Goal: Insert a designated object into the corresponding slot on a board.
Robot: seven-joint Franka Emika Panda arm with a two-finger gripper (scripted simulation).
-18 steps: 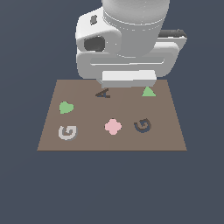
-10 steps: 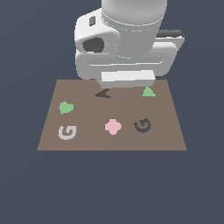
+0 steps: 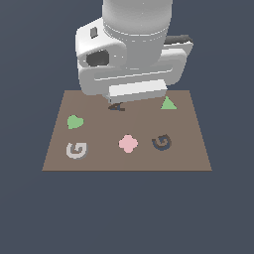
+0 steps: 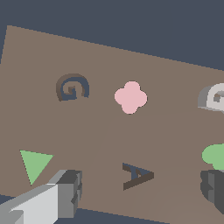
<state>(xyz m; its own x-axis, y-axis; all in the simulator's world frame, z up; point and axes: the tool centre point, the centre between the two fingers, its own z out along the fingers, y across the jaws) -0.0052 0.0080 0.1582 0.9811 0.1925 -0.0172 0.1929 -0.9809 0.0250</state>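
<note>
Between pale G (image 3: 76, 150) and slot (image 3: 161, 142): pink flower (image 3: 128, 143).

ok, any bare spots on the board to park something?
The board is bare along its near edge, below the pale G, pink flower and G slot. Also between flower and green triangle. Crowded around the A recess, under the gripper.

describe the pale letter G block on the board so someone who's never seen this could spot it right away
Find the brown board under the white arm. At the near corner on the exterior view's left, just in front of the green heart, lies the pale G block. Unlike the dark G-shaped recess beyond the pink flower, it is grey-white and raised.
</note>
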